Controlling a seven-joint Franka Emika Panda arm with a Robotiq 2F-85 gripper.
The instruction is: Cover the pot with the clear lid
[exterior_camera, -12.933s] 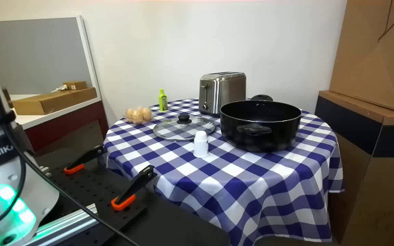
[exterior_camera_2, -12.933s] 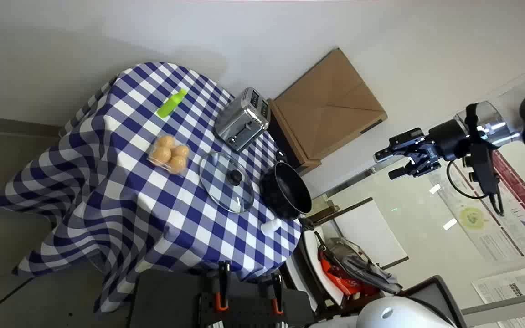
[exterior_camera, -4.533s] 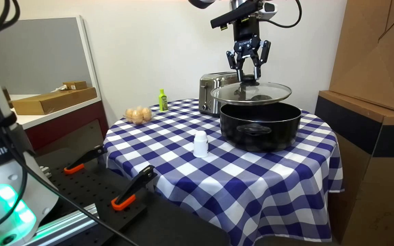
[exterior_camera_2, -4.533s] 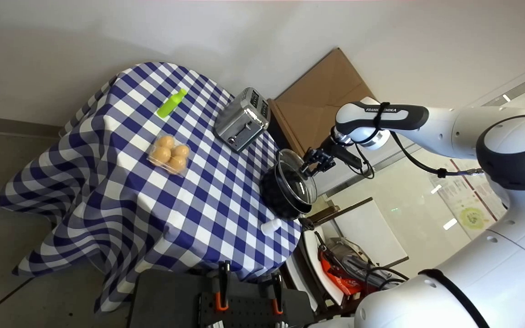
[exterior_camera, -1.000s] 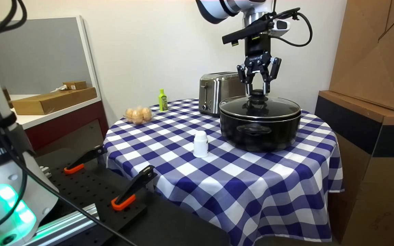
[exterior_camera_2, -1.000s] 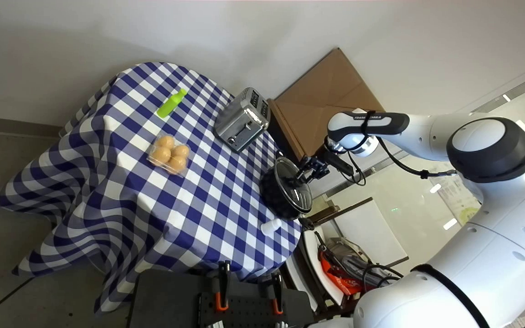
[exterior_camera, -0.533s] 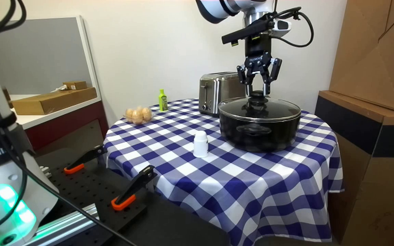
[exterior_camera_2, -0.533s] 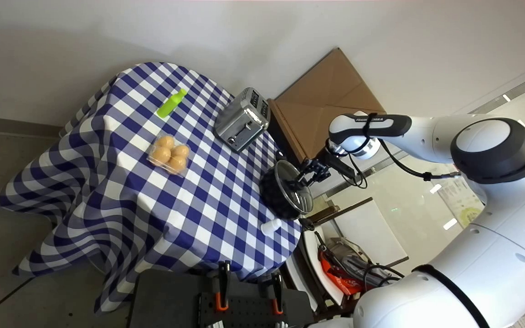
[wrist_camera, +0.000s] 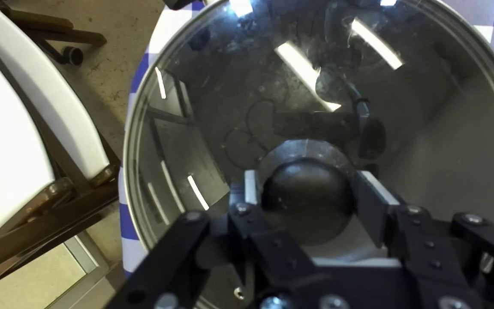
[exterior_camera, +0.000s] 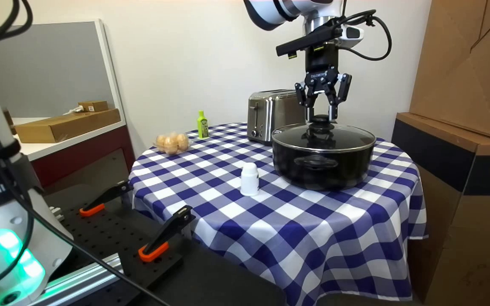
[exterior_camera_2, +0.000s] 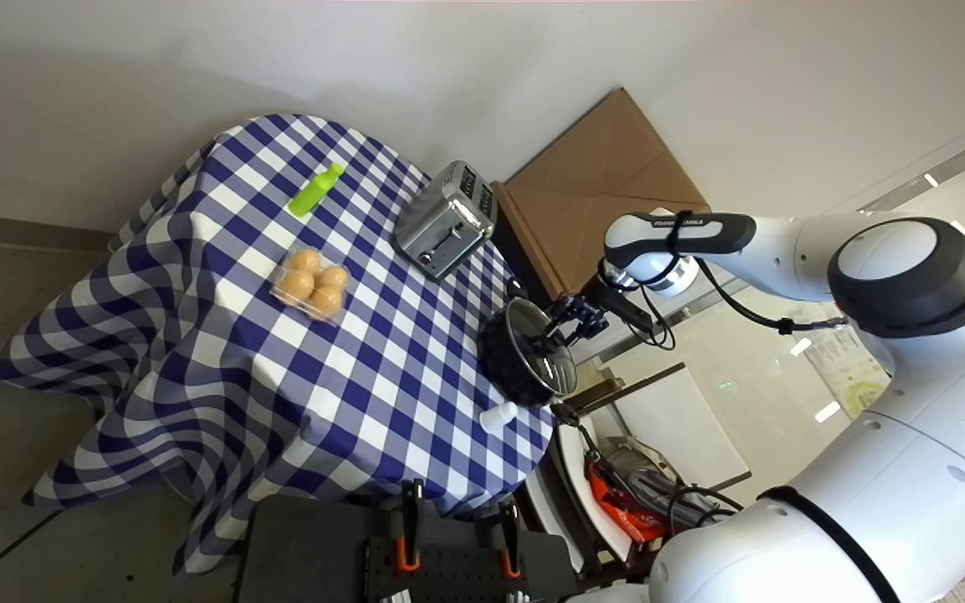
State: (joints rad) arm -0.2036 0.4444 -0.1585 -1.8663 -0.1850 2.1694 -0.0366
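The black pot (exterior_camera: 326,174) stands on the checked tablecloth, seen in both exterior views. Over its mouth lies the clear lid (exterior_camera: 351,135), roughly level, its rim on or right at the pot's rim. My gripper (exterior_camera: 321,117) points straight down above the lid's centre, fingertips on either side of the dark knob (exterior_camera: 321,124). From the wrist, the knob (wrist_camera: 307,201) sits between the pads, with a thin gap showing by the left fingertip (wrist_camera: 251,186). The right pad (wrist_camera: 369,210) is very close to the knob; contact there is unclear. The pot's interior shows only dimly through the glass.
Behind and left of the pot is a steel toaster (exterior_camera: 277,114). A white bottle (exterior_camera: 250,180) stands in front of it to the left. Eggs (exterior_camera: 172,143) in a clear pack and a green bottle (exterior_camera: 203,124) are farther off. Cardboard boxes (exterior_camera: 462,127) rise beyond the pot.
The lid has gone from the tablecloth to over the pot, carried and lowered by my gripper. In the last half second it has settled flatter and the fingers have parted slightly around the knob.
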